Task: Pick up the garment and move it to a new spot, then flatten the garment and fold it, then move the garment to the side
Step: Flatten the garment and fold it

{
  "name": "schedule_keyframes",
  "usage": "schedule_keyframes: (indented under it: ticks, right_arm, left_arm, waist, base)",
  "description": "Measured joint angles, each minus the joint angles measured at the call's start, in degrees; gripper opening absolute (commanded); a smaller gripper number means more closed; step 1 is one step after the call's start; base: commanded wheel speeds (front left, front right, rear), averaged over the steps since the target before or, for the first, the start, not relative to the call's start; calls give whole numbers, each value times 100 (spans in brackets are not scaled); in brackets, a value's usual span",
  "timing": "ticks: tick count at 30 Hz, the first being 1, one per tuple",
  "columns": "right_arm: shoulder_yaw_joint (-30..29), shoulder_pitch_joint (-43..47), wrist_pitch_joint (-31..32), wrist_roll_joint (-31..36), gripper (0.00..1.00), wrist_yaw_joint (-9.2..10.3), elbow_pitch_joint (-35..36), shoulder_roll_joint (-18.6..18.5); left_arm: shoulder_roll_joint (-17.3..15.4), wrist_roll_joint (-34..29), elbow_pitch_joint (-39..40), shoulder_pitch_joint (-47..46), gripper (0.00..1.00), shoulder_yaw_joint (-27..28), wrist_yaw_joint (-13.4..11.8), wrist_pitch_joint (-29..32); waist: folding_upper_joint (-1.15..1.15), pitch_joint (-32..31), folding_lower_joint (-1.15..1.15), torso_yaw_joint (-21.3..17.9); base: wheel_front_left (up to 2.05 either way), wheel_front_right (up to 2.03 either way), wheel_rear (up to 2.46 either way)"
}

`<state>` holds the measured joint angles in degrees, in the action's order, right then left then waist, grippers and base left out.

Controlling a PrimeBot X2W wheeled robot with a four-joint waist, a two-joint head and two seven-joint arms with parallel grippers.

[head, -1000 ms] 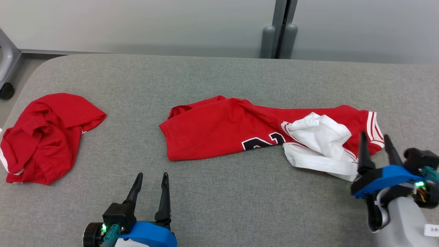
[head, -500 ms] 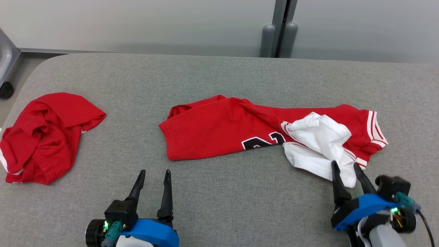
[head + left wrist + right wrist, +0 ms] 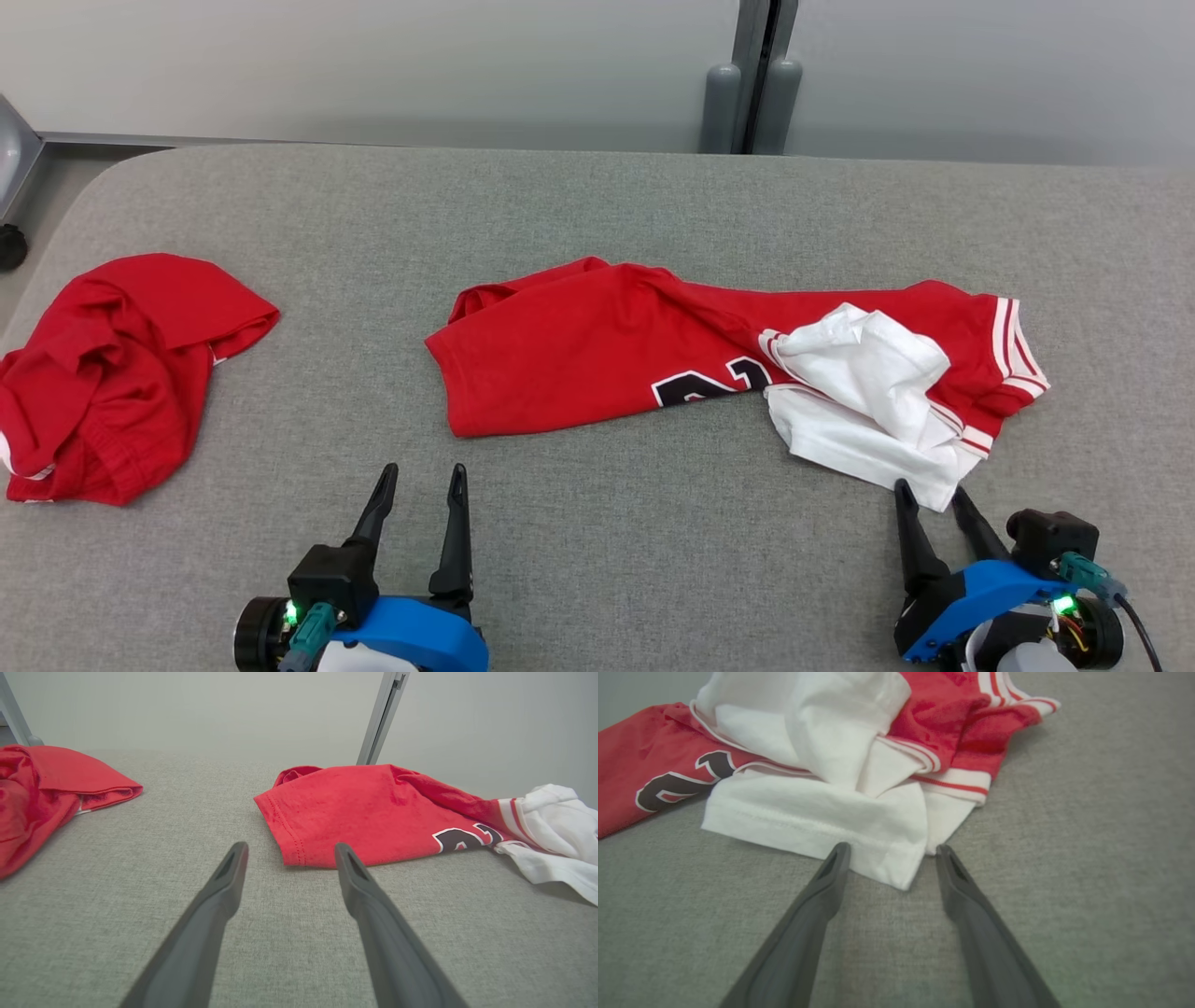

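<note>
The garment (image 3: 597, 359), a red jersey with black numerals (image 3: 705, 385) edged in white, lies stretched left to right across the middle of the grey surface (image 3: 597, 205). Its left end is a flat red hem. Its right end is bunched, with a crumpled white part (image 3: 868, 373) lying on top and a red-and-white striped band (image 3: 1016, 350) at the far right.

The right claw (image 3: 929, 489) sits low at the near right of the surface. Its two dark fingers are spread apart and grasp nothing. In the right wrist view, the right claw (image 3: 892, 846) points straight at the near corner of the white part (image 3: 859, 812), and that corner falls in the gap between the two fingertips (whether either tip actually touches the cloth I cannot tell). Above the white fold in that view, the striped band (image 3: 966, 781) wraps around a lump of red cloth.

The left claw (image 3: 424, 469) rests at the near left. It too is released and empty, with its fingers pointing away from the robot. The left wrist view shows the left claw (image 3: 290, 845) aimed at the stitched red hem corner (image 3: 292, 851) of the garment, close to it but apart from it.

A second red heap (image 3: 121, 373) lies crumpled at the far left of the surface, well apart from the garment. Beyond the surface stands a pale wall (image 3: 373, 65) with a grey post (image 3: 752, 84).
</note>
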<state>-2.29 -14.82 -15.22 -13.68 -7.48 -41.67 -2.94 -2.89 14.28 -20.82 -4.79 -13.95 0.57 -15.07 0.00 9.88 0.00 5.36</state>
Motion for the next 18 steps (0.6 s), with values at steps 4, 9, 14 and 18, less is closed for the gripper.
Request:
schedule_keyframes:
  ticks: [4, 9, 14, 18]
  right_arm:
    - [90, -5, 1, 14, 0, 0, 1, -1]
    - [171, 0, 9, -75, 0, -1, 185, 10]
    - [386, 64, 10, -672, 0, 0, 933, 8]
    - [597, -32, 10, -750, 0, 0, 1852, 14]
  left_arm:
    - [0, -18, -21, 2, 100, -8, 7, 0]
    - [0, -24, -70, 8, 100, 1, 5, 0]
    - [-1, -22, -81, 108, 100, 44, 4, 1]
    - [-2, -21, -80, 128, 100, 80, 7, 0]
  waist:
    - [0, 5, 0, 28]
    - [0, -35, 1, 35]
    - [0, -165, 0, -33]
    - [0, -296, 0, -138]
  base:
    - [0, 0, 0]
    - [0, 0, 0]
    - [0, 0, 0]
    - [0, 0, 0]
